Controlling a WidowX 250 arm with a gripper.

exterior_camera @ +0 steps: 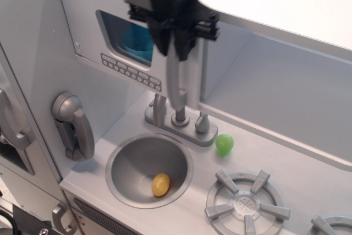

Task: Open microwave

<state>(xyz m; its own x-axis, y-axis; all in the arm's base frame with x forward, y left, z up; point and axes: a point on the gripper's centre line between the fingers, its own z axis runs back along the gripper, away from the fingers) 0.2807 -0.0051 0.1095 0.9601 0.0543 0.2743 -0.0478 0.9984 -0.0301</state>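
Gripper (175, 45) positioned at top of silver handle (177, 83) on microwave (110, 48), upper left of toy kitchen, above faucet (179, 116) and sink (148, 170). Fingers (184, 43) narrowed around handle's upper end, black pads on both sides; firm contact probable, not fully confirmed from this angle. Handle's long axis vertical, running straight down from fingers. Door's handle edge standing slightly forward of cabinet face, narrow gap visible at right: door judged just cracked, task early. Hinge presumed on left, beyond window (127, 39) and buttons (132, 72). Next pull judged to need an arc outward and leftward about that hinge, grip kept square to handle. Risk: pads slipping down smooth handle.
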